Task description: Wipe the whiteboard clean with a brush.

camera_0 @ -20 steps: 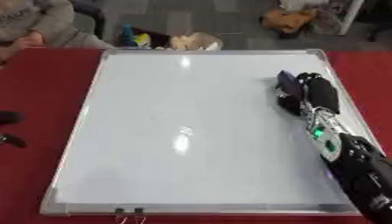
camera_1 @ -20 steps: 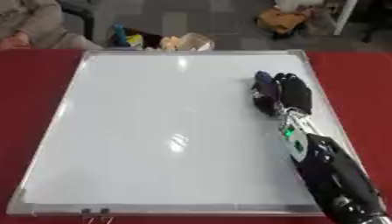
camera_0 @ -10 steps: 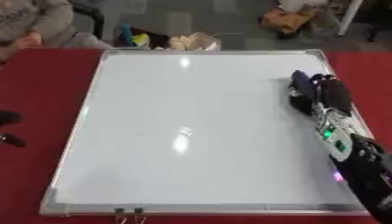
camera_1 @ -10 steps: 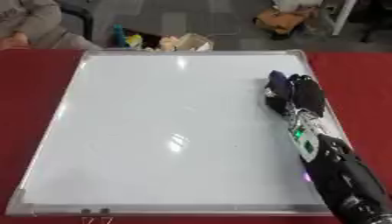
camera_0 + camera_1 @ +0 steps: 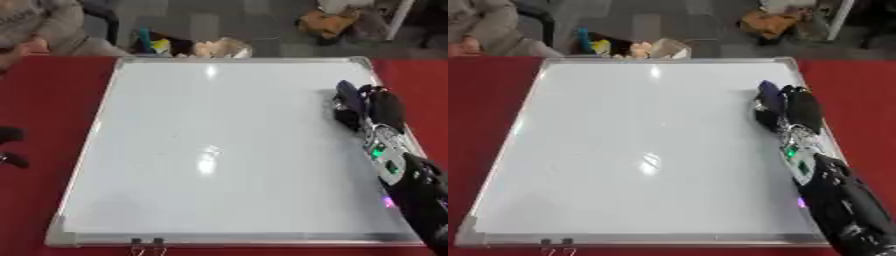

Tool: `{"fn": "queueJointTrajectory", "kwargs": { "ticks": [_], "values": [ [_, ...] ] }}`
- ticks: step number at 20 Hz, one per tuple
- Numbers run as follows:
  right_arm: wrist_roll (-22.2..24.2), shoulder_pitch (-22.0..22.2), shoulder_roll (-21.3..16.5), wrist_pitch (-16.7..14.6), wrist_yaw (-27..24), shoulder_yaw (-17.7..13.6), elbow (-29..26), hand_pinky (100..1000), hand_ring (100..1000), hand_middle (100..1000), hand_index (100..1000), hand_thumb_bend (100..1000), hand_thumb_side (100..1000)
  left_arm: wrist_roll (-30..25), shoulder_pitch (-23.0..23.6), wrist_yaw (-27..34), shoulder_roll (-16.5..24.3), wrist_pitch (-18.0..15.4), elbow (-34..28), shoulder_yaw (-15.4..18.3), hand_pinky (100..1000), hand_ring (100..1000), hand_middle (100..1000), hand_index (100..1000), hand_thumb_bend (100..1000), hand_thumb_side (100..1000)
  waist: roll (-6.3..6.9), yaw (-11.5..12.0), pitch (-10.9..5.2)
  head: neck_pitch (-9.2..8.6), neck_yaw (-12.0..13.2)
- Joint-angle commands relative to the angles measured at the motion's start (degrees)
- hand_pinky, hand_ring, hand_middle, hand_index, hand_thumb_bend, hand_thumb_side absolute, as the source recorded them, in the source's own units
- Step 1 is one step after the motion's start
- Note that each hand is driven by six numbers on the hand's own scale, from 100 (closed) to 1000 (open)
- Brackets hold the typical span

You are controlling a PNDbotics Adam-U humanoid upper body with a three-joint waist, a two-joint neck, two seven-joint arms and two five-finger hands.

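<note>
From the left eye view, the whiteboard (image 5: 219,150) lies flat on the red table (image 5: 44,125), its surface pale and glossy with a bright glare patch near the middle. The right hand (image 5: 376,107) rests on the board near its right edge, towards the far corner, fingers curled over a dark brush (image 5: 348,97), part of which shows bluish at the hand's far side. What looks like a dark part of the left hand (image 5: 9,135) shows at the left edge, too little to tell how its fingers stand. Two small clips (image 5: 145,242) sit on the near frame.

In the right eye view the same hand (image 5: 794,110) shows a little more plainly, wrapped round the brush (image 5: 768,97) with the brush seemingly pressed to the board, though the contact itself is hard to make out. I can see no clear ink marks left; faint smudges may remain near the centre.

To wipe well, the brush should likely stay flat on the surface and travel in long overlapping strokes, stopping short of the metal frame (image 5: 658,60) so it does not catch.
</note>
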Motion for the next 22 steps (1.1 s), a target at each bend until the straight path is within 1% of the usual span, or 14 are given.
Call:
{"fn": "queueJointTrajectory", "kwargs": {
  "ticks": [1,6,8,16,17,22],
  "values": [
    [1.2,1.85,0.88,0.0,-0.67,0.58,4.0,606,702,609,802,140,799,0.04,-0.34,0.11,0.65,-0.09,-0.88,0.43,423,696,533,605,245,946,0.51,-0.1,-0.2,-0.13,0.09],
    [2.52,1.07,1.48,-0.49,2.0,1.49,3.66,618,713,623,802,125,808,-0.02,-0.26,0.11,0.62,-0.1,-0.85,0.39,423,696,533,605,245,946,0.61,-0.14,-0.25,-0.09,0.0],
    [3.29,0.82,1.79,-0.83,3.04,1.86,3.45,635,726,644,807,100,841,-0.03,-0.24,0.12,0.6,-0.1,-0.84,0.39,423,696,533,606,244,947,0.67,-0.15,-0.23,-0.05,-0.05],
    [7.82,-0.39,3.36,-3.18,8.47,4.1,1.96,687,761,705,812,100,953,-0.13,-0.18,0.16,0.5,-0.13,-0.82,0.31,423,696,533,606,244,947,0.85,-0.26,-0.23,0.18,-0.18],
    [8.25,-0.5,3.5,-3.44,9.1,4.33,1.68,699,766,717,813,100,991,-0.14,-0.18,0.16,0.49,-0.13,-0.82,0.3,423,696,533,606,244,947,0.86,-0.25,-0.23,0.2,-0.21],
    [10.03,-1.0,4.46,-4.55,11.53,5.35,0.24,719,779,737,821,100,1000,-0.17,-0.14,0.18,0.44,-0.13,-0.79,0.29,423,696,533,606,245,947,0.9,-0.23,-0.29,0.31,-0.27]
  ]
}}
